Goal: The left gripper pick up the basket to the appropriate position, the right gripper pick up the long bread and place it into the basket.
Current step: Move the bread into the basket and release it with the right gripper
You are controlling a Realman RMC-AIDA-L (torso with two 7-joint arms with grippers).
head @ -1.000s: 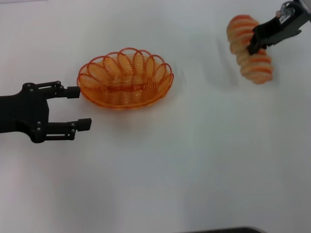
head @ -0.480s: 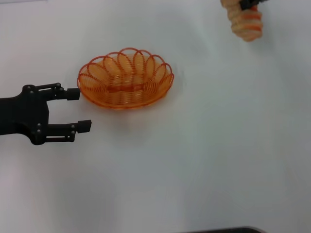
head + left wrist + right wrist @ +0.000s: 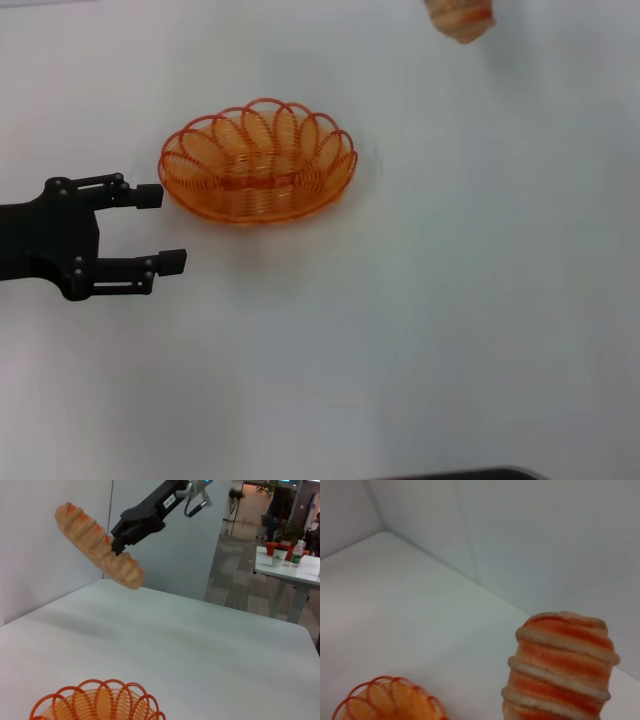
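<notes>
- We saw the white desk (image 3: 420,320) carrying the basket (image 3: 258,161), an oval orange wire one that sat upright with nothing in it.
- We found the left tool (image 3: 160,228) just beside the basket's left end, its two fingers spread apart and gripping nothing.
- We saw the right tool (image 3: 119,539) raised high in the left wrist view, clamped on the long bread (image 3: 97,545).
- The long bread hung tilted in the air, well apart from the basket; only its end showed at the head view's upper edge.
</notes>
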